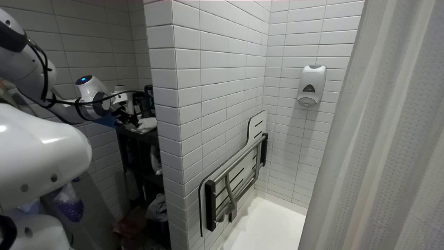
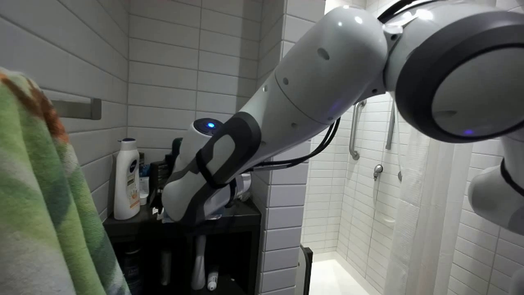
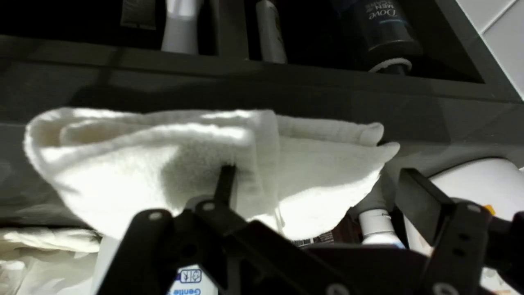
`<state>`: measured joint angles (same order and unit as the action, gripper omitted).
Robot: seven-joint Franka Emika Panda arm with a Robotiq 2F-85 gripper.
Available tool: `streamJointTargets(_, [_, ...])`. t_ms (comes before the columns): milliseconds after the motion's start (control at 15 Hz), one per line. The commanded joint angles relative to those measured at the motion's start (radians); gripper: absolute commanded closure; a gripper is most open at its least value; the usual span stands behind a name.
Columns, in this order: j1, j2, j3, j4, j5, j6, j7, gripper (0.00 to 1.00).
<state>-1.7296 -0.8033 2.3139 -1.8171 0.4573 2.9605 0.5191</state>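
In the wrist view, the claw (image 3: 319,174) is standing wide; its nine o'clock finger (image 3: 224,186) is overlapping a folded white cloth (image 3: 196,164), contact unclear, while the three o'clock finger (image 3: 423,205) is standing past the cloth. In an exterior view, the cloth is lying on the dark surface (image 1: 138,135), the claw pointing at it from ten o'clock. In an exterior view, the arm (image 2: 311,88) is hiding the claw's fingers.

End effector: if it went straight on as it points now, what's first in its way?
Probably the white cloth, ahead of the open end effector in the wrist view, with the dark shelf beyond; remaining gap unclear.
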Motion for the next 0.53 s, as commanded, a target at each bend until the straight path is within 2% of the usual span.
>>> streamJointTargets(0, [-0.04, 0.016, 0.021, 0.067, 0.06, -0.154, -0.06, 0.0])
streamJointTargets(67, [-0.035, 0.011, 0.012, 0.081, 0.073, -0.192, -0.066, 0.25])
streamJointTargets(200, [-0.026, -0.002, -0.009, 0.106, 0.094, -0.251, -0.07, 0.3])
streamJointTargets(467, [-0.005, -0.02, -0.056, 0.142, 0.115, -0.319, -0.063, 0.62])
